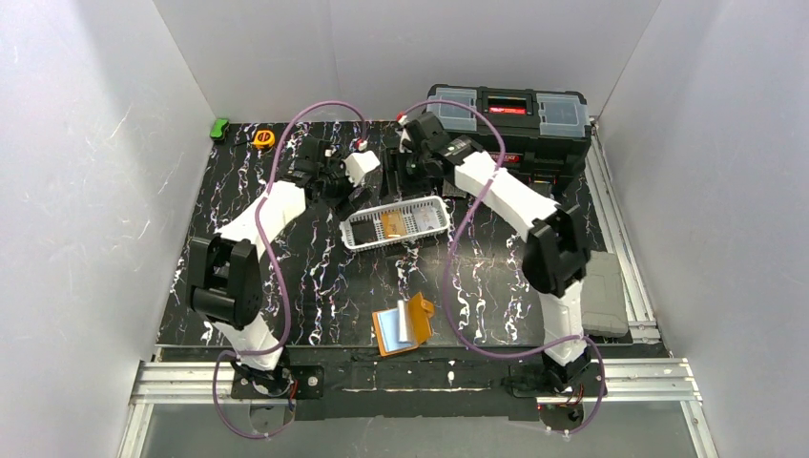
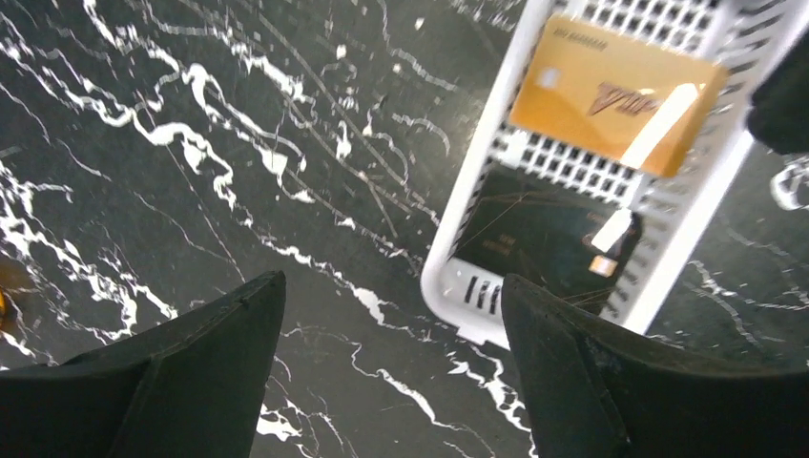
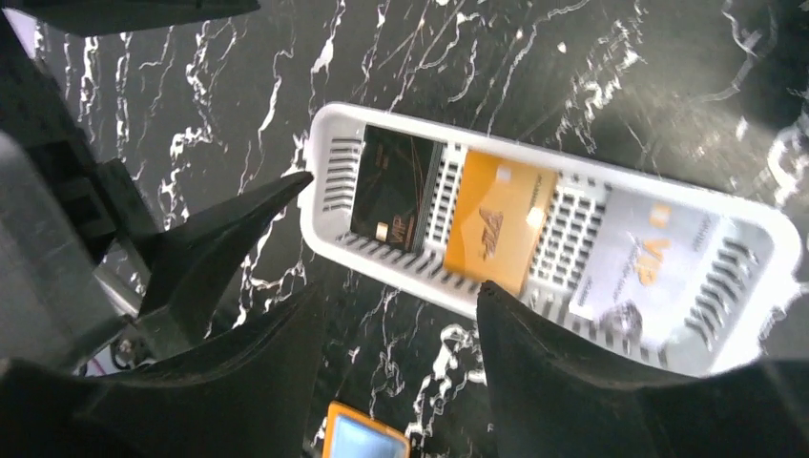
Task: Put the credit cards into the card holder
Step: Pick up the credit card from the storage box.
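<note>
**Top and wrist views: early stage of loading the card holder.** The card holder (image 1: pixel 404 324) lies unfolded on the marbled table (image 1: pixel 315 277), near its front edge, well apart from both arms. From above, a pale panel shows on its inner face. Whether that is an empty clear pocket or a card already inserted cannot be told.

The credit cards (image 3: pixel 496 224) lie flat, side by side, in a white slotted basket (image 3: pixel 329 181) at mid-table. The right wrist view shows a black card (image 3: pixel 396 186), an orange card (image 2: pixel 615 95) and a whitish card (image 3: pixel 649 262). By this evidence, at least three cards are yet to be transferred.

The left gripper (image 2: pixel 393 315) hangs above bare table just beside the black-card end of the basket. Its jaws stand wide apart with nothing between them. The right gripper (image 3: pixel 401 324) hovers at the far rim of the basket, its jaws likewise spread and empty. Neither holds a card.

Judged from this layout, the picking phase is in hand: a card must be lifted out of the basket, carried to the card holder and slid into a pocket.
</note>
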Robot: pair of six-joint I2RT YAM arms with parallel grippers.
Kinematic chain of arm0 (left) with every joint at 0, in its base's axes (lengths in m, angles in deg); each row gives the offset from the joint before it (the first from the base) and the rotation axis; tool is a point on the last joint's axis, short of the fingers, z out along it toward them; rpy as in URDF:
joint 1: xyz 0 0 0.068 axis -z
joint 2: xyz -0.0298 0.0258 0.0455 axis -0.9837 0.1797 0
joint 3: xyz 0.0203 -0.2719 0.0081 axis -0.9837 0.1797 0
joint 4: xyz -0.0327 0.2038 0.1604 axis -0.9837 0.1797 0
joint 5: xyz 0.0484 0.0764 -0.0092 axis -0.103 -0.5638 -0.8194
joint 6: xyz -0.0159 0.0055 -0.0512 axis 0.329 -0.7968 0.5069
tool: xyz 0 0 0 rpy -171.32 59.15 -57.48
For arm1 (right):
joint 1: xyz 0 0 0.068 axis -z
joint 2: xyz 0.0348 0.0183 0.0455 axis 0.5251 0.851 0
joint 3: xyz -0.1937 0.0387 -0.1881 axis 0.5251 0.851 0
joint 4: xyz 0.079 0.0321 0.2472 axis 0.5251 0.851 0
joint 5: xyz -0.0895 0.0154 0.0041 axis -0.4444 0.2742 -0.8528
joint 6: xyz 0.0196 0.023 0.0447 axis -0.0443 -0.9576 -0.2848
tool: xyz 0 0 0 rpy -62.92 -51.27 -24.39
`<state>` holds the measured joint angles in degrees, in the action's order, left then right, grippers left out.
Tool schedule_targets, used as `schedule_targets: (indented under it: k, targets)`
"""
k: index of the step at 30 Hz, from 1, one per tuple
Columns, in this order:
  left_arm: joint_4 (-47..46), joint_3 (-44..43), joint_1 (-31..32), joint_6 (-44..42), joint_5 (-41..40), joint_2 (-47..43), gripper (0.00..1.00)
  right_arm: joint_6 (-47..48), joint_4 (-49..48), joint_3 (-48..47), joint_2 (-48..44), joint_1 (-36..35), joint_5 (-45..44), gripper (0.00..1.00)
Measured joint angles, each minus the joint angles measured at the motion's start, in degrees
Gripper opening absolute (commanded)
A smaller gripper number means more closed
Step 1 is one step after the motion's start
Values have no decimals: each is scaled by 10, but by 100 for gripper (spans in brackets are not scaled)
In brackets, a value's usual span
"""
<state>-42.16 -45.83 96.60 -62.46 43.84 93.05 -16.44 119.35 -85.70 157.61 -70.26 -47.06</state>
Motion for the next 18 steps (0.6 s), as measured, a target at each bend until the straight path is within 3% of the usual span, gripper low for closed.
schedule_targets:
  k: [2,5,12,18]
  targets:
    - [0,-1,-17,-7,4,15,82,5,3,-43,53,0,11,66]
    - [-13,8,-38,-15,12,21,83,2,-6,-35,84,0,28,65]
    - [-112,140,-45,-48,52,-33,89,-24,-52,-4,101,-1,63,59]
    - [-143,160,-43,-68,82,-35,90,-38,-80,-1,103,-4,71,58]
